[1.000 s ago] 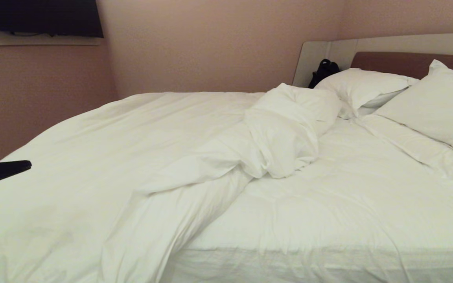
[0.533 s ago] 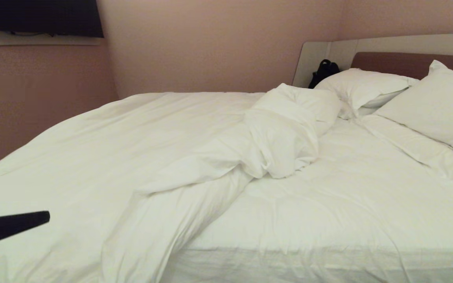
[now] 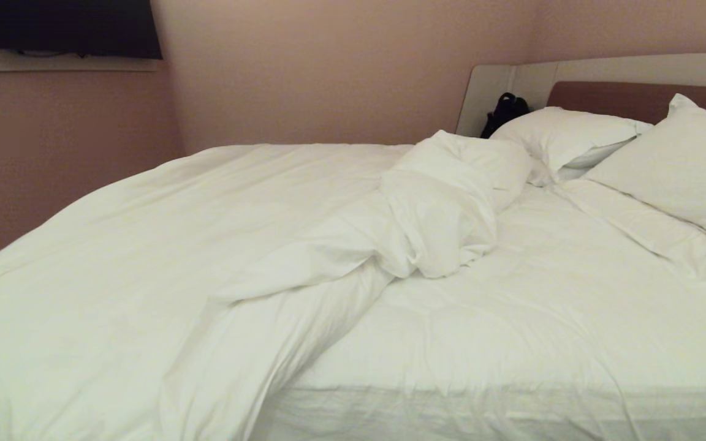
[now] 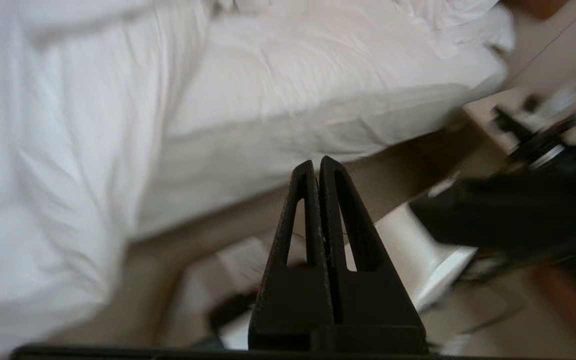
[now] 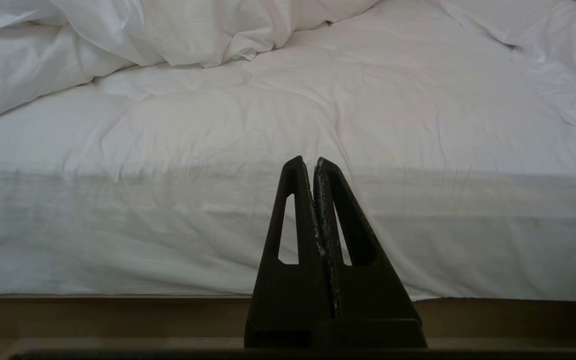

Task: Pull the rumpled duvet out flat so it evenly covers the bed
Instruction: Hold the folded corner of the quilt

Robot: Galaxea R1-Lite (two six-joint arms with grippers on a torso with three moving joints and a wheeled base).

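The big puffy white duvet (image 3: 144, 257) lies rumpled across my left half of the wide white-sheeted bed (image 3: 512, 318), spread fairly smooth toward the far left corner. Its right-hand portion is bunched into a thick twisted ridge that runs from the near edge diagonally up to a heaped mound just beside the two plump white pillows (image 3: 635, 153) at the beige headboard with its reddish-brown padded insert (image 3: 610, 95). The mattress to the right of that ridge lies bare.

My left pincer (image 4: 316, 165) hangs off the bedside over the floor, its two black fingers pressed together on nothing, apart from the hanging duvet. My right pincer (image 5: 308, 165) faces the near side of the mattress, fingers likewise pressed together and empty. Neither arm shows in my head view.

A small black bag (image 3: 503, 110) sits by the headboard.
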